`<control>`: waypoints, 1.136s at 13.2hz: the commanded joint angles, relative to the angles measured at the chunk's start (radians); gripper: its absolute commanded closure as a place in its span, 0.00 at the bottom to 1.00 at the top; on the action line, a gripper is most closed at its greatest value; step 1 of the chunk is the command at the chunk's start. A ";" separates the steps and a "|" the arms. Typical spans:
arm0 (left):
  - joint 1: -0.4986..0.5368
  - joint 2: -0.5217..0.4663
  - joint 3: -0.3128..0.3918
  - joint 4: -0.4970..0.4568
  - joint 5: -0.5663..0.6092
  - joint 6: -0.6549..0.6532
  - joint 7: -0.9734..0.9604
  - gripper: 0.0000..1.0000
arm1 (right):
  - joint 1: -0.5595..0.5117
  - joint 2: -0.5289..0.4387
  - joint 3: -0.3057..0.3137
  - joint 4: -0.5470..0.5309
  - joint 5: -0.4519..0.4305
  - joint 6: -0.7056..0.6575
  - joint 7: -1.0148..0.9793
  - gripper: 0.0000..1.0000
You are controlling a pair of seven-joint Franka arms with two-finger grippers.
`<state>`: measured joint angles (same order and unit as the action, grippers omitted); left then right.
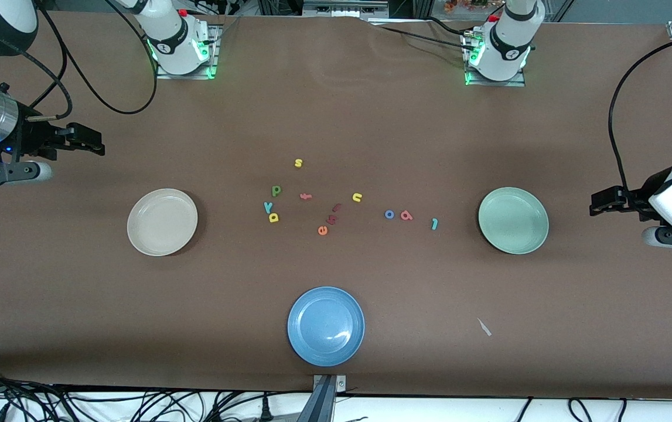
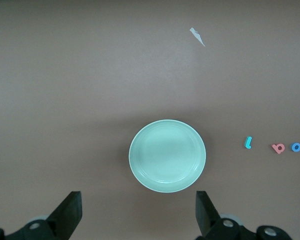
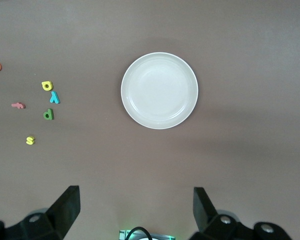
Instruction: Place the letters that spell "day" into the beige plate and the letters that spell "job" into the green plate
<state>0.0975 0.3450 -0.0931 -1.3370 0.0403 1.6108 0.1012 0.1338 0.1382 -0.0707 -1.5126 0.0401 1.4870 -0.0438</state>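
You have nothing placed yet: beige plate (image 1: 161, 221) and green plate (image 1: 513, 220) sit empty, all the letters lie on the tabletop (image 1: 336, 117), and both the left hand (image 2: 137, 212) and right hand (image 3: 135, 210) wait open.

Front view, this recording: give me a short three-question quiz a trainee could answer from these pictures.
1. True or false: the beige plate already holds a letter.
2. Which letter lies closest to the green plate? A) the blue "o" B) the teal "j" C) the yellow "s"
3. Fill in: the plate nearest the front camera is ____.

Key
1. False; it is empty, and the yellow, green and teal "y" letters lie on the table.
2. B
3. The blue plate
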 commanded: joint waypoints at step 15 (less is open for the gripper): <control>-0.001 -0.011 0.000 0.002 0.012 -0.011 -0.009 0.00 | 0.000 -0.014 0.000 -0.017 0.018 0.007 -0.005 0.00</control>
<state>0.0974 0.3450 -0.0931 -1.3370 0.0403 1.6108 0.1012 0.1338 0.1384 -0.0706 -1.5160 0.0401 1.4880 -0.0438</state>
